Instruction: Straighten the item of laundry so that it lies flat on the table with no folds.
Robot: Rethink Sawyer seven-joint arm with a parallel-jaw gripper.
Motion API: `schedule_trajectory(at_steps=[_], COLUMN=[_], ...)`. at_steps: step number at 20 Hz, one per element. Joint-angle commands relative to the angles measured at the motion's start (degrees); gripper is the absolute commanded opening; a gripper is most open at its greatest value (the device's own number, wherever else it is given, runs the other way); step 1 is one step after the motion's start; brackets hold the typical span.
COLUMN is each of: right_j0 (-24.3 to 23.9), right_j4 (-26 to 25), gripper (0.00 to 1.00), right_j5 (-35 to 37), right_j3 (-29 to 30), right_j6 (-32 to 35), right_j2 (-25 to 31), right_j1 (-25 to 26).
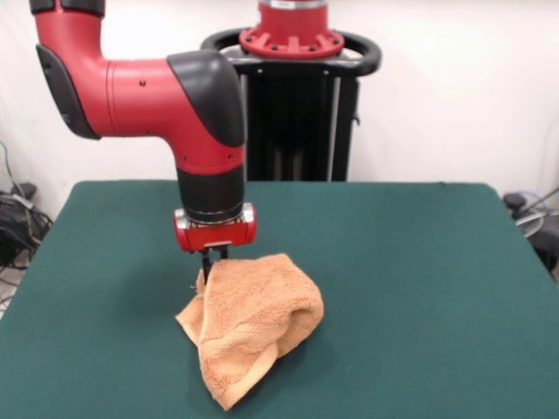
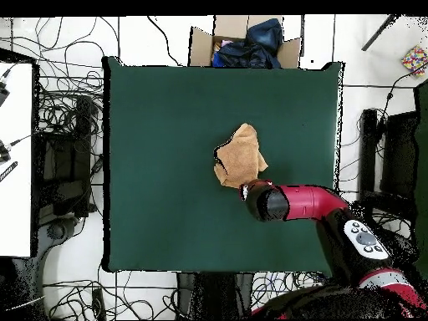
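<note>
Arm pose: The red and black arm [image 1: 148,87] bends like an elbow and points straight down at the table. Its red wrist block sits just above the towel.

Pincer: The gripper [image 1: 212,255] hangs under the red block, and its thin black fingers [image 1: 206,258] go down to the top edge of the towel. They look close together and seem to pinch that edge, but the towel hides the tips, so I cannot tell for sure.

Towel: The orange-tan towel [image 1: 251,322] lies in a bunched heap with folds. One corner points to the near edge of the table. The high part of the heap is up by the fingers.

Towel and pincer: The towel touches the pincer at its top left edge and spreads out to the near side of it.

Table: The dark green table [image 1: 419,288] is big. From above, the towel [image 2: 240,156] sits near the middle of the table [image 2: 159,167], just beside the arm's end [image 2: 259,201].

Room: Behind the table stands the black pedestal [image 1: 297,122] and a white wall. From above, many cables [image 2: 67,125] lie on the floor, and a cardboard box [image 2: 244,42] with dark cloth sits at the far side.
</note>
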Motion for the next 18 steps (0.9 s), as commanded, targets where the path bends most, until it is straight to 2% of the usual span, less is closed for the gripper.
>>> schedule_trajectory(at_steps=[1, 4, 6, 13, 18], right_j0=[2.8, 2.2, 1.9, -0.2, -1.9], right_j4=[-1.8, -1.3, -0.6, 4.7, 10.2], gripper=[0.00, 0.00, 0.00, 0.00, 0.00], right_j5=[-2.8, -1.5, -0.1, 6.6, 12.1], right_j3=[-3.3, -2.6, -0.9, 11.0, 16.9], right_j6=[2.5, 1.6, 1.1, -0.9, -4.0], right_j2=[1.6, 2.3, 2.6, 4.8, 6.6], right_j1=[1.3, 0.3, -2.2, -18.7, -29.0])
